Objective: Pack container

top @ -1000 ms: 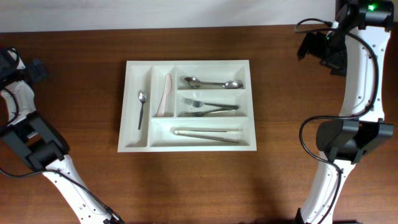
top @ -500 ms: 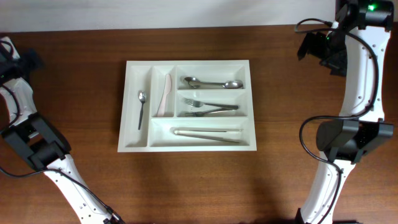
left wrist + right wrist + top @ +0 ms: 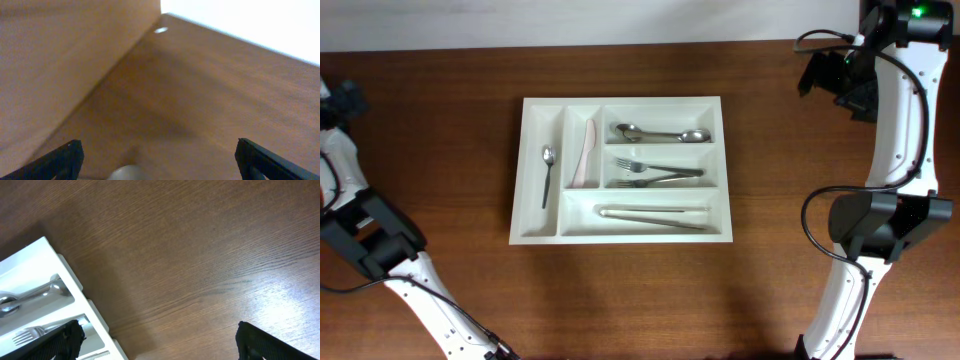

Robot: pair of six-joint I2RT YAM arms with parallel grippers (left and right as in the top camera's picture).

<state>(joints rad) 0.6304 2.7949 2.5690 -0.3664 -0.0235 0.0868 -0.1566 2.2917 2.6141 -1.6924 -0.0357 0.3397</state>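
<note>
The white cutlery tray, the container [image 3: 622,238], lies in the middle of the table. It holds a small spoon [image 3: 547,175], a pale knife [image 3: 586,152], two spoons [image 3: 662,134], two forks [image 3: 658,175] and two long utensils [image 3: 654,215]. Its corner shows in the right wrist view [image 3: 47,250]. My left gripper [image 3: 159,159] is open and empty at the far left edge, low over the wood, with a shiny rounded thing in view between the fingers. My right gripper [image 3: 159,339] is open and empty at the far right, well apart from the tray.
The table is dark brown wood [image 3: 620,300]. A pale wall band [image 3: 570,20] runs along the back edge. The arm bases stand at the front left [image 3: 380,240] and front right [image 3: 880,230].
My left gripper has drawn back further to the far left edge of the overhead view. The right arm and the tray have not moved.
</note>
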